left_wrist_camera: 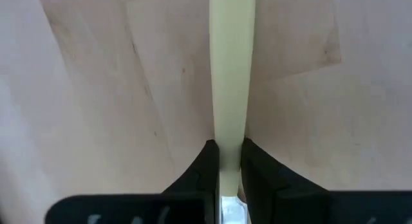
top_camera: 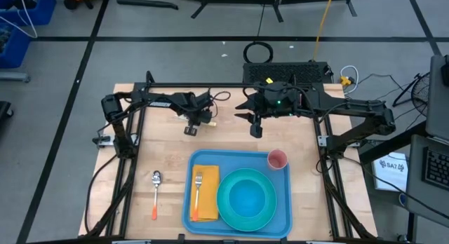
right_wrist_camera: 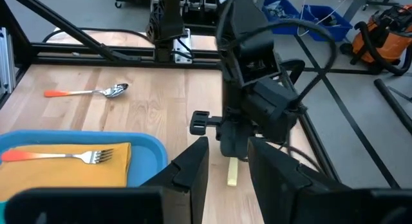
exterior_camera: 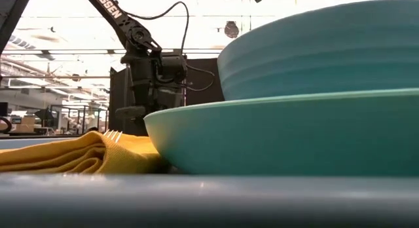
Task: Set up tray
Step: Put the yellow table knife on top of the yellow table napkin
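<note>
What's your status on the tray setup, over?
Left end effector shut on pale utensil handle, far side of table. Right end effector open, hovering beyond tray. Tray holds napkin, fork, plate, cup. Spoon outside, left.

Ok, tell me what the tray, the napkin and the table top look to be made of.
Tray: seemingly plastic, smooth blue with rounded corners and a moulded raised rim. Napkin: soft yellow-orange material, probably cloth; the low view shows limp layered folds. Table top: pale wood, with visible grain lines and a matte finish.
</note>
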